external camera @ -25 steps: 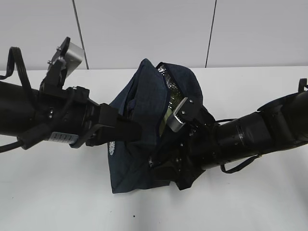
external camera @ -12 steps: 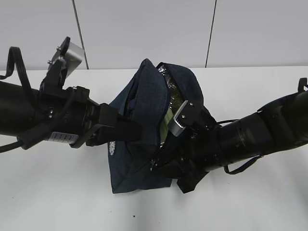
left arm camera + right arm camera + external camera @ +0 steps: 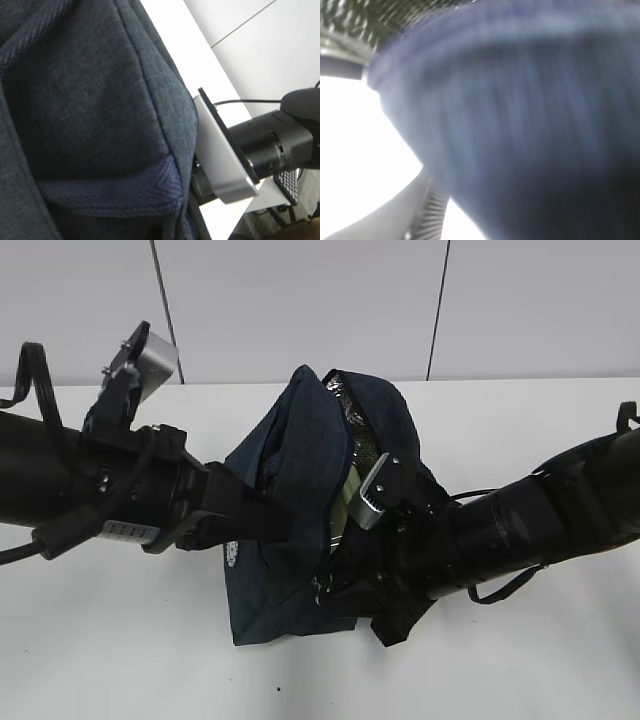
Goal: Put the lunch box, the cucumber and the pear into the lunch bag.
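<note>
A: Where is the boxy dark navy fabric lunch bag (image 3: 300, 510), and what is held in it?

B: It is stood near the middle of the white table (image 3: 120, 640), its mouth turned upward and silvery lining shown at the top. A pale sage-green strip (image 3: 347, 495) is glimpsed inside the opening; it is judged to be the lid of the lunch box, though this cannot be confirmed. No cucumber or pear is seen anywhere.

A: How are the pincers placed against the bag?

B: The left pincer (image 3: 262, 518) is pressed together at the bag's left wall, apparently pinching a fold of fabric so the mouth is kept open. The right pincer is buried at the bag's right side, behind cloth, slightly spread, though whether it is catching any cloth cannot be told.

A: Which step is in hand?

B: Closing is judged to be under way, with the right pincer working at the zip pull from outside. Next, the right pincer (image 3: 520, 525) would need to grip the zip pull and draw the zip shut.

A: What is hard to make out?

B: The bag's interior is mostly hidden. The right wrist view is filled with blurred navy cloth; the left wrist view shows only fabric and the other arm's camera housing (image 3: 222, 155).
</note>
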You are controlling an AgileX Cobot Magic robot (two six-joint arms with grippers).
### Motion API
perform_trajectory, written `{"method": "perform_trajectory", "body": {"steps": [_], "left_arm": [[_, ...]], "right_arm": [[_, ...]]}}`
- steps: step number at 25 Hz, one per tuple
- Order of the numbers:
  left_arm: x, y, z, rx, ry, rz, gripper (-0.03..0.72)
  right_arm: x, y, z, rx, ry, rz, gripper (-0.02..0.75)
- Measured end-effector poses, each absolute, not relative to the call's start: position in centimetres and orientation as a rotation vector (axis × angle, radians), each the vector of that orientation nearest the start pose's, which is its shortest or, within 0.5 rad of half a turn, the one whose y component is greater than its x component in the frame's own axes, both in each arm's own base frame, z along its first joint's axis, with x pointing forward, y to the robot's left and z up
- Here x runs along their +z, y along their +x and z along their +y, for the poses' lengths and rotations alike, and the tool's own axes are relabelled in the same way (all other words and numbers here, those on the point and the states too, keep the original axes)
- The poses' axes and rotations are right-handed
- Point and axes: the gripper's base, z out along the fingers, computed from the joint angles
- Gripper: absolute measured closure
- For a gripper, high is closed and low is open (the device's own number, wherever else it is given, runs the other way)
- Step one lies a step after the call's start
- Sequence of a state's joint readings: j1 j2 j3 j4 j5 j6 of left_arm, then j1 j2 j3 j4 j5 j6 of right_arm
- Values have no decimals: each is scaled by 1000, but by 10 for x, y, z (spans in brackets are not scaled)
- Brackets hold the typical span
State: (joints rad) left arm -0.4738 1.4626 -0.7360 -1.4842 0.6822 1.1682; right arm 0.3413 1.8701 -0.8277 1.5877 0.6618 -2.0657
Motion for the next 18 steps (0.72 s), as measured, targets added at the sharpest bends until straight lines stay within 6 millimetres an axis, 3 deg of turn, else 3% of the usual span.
{"method": "perform_trajectory", "body": {"steps": [5, 12, 18], "left_arm": [[228, 218, -176, -1138, 641, 2293, 703], [224, 217, -173, -1053, 744, 2305, 703], [222, 221, -171, -973, 728, 2302, 703]], "right_arm": [[129, 287, 160, 722, -1231, 2077, 434], [128, 284, 160, 720, -1305, 2043, 398], [131, 282, 163, 770, -1320, 1999, 358]]}}
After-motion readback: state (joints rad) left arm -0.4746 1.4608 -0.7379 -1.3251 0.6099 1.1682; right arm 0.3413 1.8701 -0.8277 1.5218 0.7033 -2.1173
